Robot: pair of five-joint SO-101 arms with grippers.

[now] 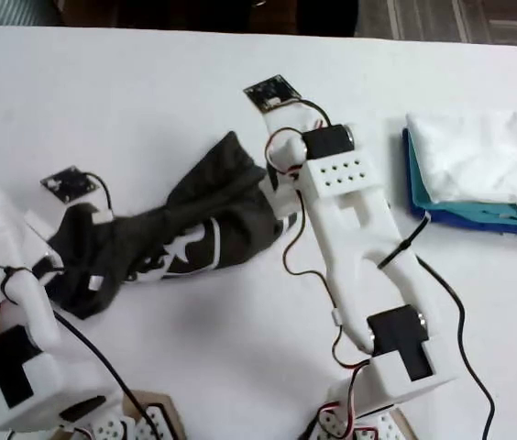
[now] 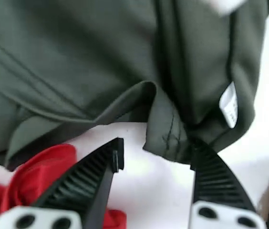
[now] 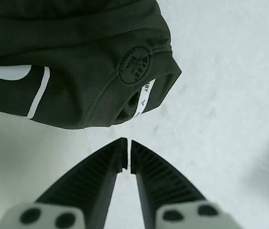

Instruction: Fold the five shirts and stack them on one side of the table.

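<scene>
Lying crumpled on the white table (image 1: 148, 92), the dark shirt (image 1: 190, 229) sprawls from the left edge toward the middle, its white graphic facing up. It is not folded. On the far right sits a stack of folded shirts (image 1: 478, 183): a white shirt (image 1: 478, 151) on top, a teal shirt (image 1: 478, 213) under it and a blue shirt (image 1: 412, 179) at the bottom, with its edge showing on the left.

The left arm (image 1: 11, 302) stands at the near left, its wrist over the shirt's left end. In its wrist view the left gripper (image 2: 158, 157) is spread wide and grips nothing. A folded hem of the dark shirt (image 2: 101, 62) hangs between the two fingertips and meets the tip of one finger, while the other tip is over bare table. A small white tag (image 2: 228, 107) is sewn at the fabric's edge, and a red cloth (image 2: 34, 176) lies bunched just beside the gripper.

The right arm (image 1: 350, 238) reaches from the near edge toward the middle, ending at the shirt's right end. The right gripper (image 3: 126, 152) is drawn narrow — only a thin slit shows between the ribbed fingertips — and it carries nothing. It hangs over bare table, apart from the shirt's collar (image 3: 139, 76), where a round printed mark and a white neck label (image 3: 144, 98) show.
</scene>
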